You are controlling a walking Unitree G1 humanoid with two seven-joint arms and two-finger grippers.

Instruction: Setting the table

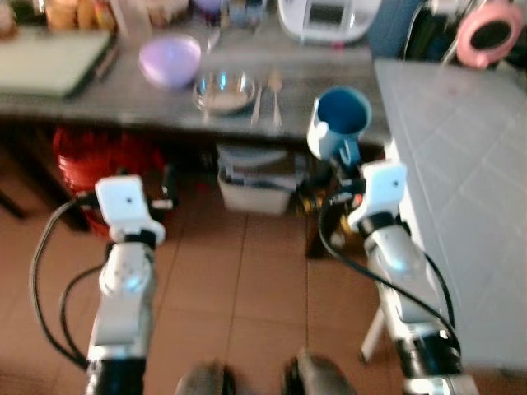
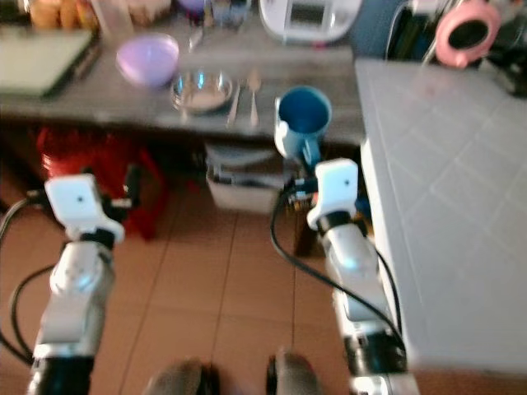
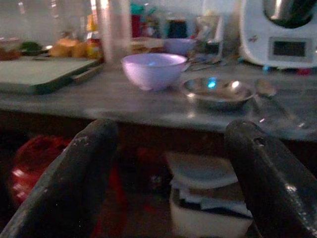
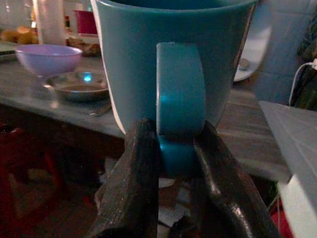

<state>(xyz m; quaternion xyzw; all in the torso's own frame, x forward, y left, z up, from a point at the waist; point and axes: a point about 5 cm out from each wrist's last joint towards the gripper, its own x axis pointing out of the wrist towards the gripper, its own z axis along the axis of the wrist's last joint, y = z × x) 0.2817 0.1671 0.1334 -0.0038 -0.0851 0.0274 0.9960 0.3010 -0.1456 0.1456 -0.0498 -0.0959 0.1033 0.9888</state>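
My right gripper (image 4: 176, 153) is shut on the handle of a blue mug (image 1: 340, 119), holding it upright in the air just in front of the grey counter's (image 1: 123, 95) edge. On the counter lie a lilac bowl (image 1: 170, 60), a shallow metal dish (image 1: 223, 91) and a fork and spoon (image 1: 274, 92) side by side. My left gripper (image 3: 171, 168) is open and empty, held low in front of the counter with the bowl and dish beyond its fingers (image 3: 79, 173).
A white tiled table (image 1: 461, 164) stretches along my right. A white appliance (image 1: 328, 18) and a green cutting board (image 1: 49, 58) sit on the counter. Under it stand a red stool (image 1: 103, 160) and a white bin (image 1: 255, 185). The floor is brown tile.
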